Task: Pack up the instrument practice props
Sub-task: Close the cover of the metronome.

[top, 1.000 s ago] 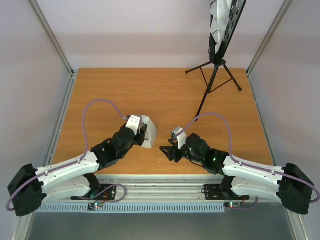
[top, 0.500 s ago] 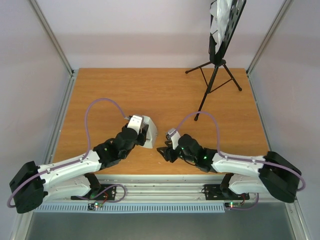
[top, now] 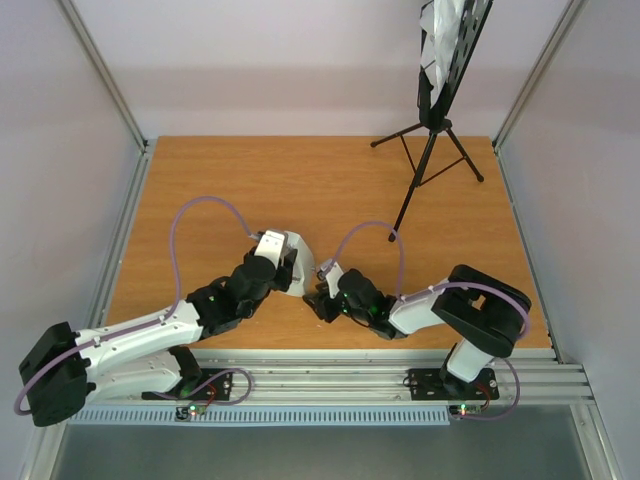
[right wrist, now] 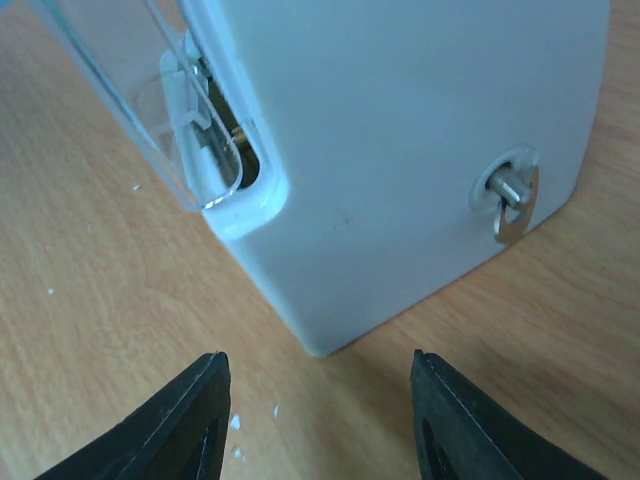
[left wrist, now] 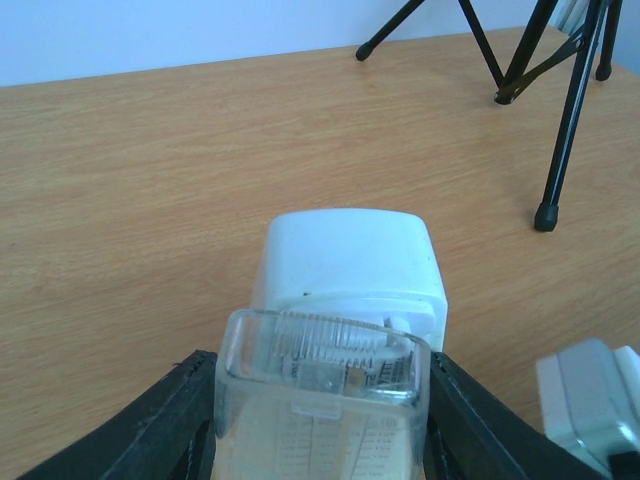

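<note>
My left gripper (left wrist: 320,360) is shut on the white metronome (left wrist: 350,262), its black fingers (left wrist: 172,420) pressing both sides of the clear cover (left wrist: 318,405). In the top view the left gripper (top: 288,266) holds the metronome (top: 301,260) over the table's middle. My right gripper (top: 318,297) sits just right of it, open. In the right wrist view the metronome's (right wrist: 400,140) lower corner is just ahead of the open right gripper (right wrist: 318,362), with the winding key (right wrist: 510,200) facing the camera. The black music stand (top: 435,120) stands at the back right with white sheet-music pages (top: 440,35) on it.
The stand's tripod legs (left wrist: 560,110) spread over the wooden table (top: 250,180) at the back right. Metal frame posts (top: 100,80) rise at both back corners. Small white crumbs (right wrist: 235,425) lie on the wood near my right fingers.
My right arm has swung left, bringing its gripper close to the metronome, and its jaws have narrowed somewhat. The left gripper keeps its hold on the metronome, unmoved.
</note>
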### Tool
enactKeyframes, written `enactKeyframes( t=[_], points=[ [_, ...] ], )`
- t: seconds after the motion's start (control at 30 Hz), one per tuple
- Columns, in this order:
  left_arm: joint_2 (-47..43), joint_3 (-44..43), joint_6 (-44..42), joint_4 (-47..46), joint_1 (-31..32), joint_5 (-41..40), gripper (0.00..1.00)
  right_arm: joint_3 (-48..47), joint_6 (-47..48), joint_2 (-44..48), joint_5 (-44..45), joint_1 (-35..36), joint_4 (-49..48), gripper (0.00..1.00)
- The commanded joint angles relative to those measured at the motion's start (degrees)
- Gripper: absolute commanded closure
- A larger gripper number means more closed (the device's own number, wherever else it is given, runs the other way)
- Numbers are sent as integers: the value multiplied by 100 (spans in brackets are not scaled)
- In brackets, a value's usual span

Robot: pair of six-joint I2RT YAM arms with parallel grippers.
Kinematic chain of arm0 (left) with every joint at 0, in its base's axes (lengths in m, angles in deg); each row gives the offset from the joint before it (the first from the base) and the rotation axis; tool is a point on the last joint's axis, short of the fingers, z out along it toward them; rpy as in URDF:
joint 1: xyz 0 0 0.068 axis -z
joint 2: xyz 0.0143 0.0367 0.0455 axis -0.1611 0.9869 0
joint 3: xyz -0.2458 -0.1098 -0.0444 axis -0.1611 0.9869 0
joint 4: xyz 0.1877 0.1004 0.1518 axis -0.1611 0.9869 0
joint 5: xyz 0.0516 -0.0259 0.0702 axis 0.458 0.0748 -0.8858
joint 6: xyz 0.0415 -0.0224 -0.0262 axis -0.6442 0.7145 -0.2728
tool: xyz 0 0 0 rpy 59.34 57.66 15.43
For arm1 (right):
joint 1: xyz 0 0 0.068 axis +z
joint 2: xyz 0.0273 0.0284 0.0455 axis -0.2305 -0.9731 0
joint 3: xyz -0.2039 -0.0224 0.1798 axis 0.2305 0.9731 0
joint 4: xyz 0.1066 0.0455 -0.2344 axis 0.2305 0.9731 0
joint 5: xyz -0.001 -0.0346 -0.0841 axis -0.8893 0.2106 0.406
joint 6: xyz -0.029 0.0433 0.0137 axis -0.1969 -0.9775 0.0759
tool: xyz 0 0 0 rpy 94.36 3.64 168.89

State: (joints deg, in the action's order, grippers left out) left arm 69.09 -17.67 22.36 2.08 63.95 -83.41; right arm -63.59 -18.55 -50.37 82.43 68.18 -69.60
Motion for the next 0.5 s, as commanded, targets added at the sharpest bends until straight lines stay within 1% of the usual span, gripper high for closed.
enactKeyframes(
  t=[0.0,0.47],
  points=[
    [49,-225,158,-144,35,-136,56,-259,273,-301,56,-29,-723,49],
    [248,-306,394,-187,36,-79,56,-333,300,-608,2,-29,-790,52]
  ],
)
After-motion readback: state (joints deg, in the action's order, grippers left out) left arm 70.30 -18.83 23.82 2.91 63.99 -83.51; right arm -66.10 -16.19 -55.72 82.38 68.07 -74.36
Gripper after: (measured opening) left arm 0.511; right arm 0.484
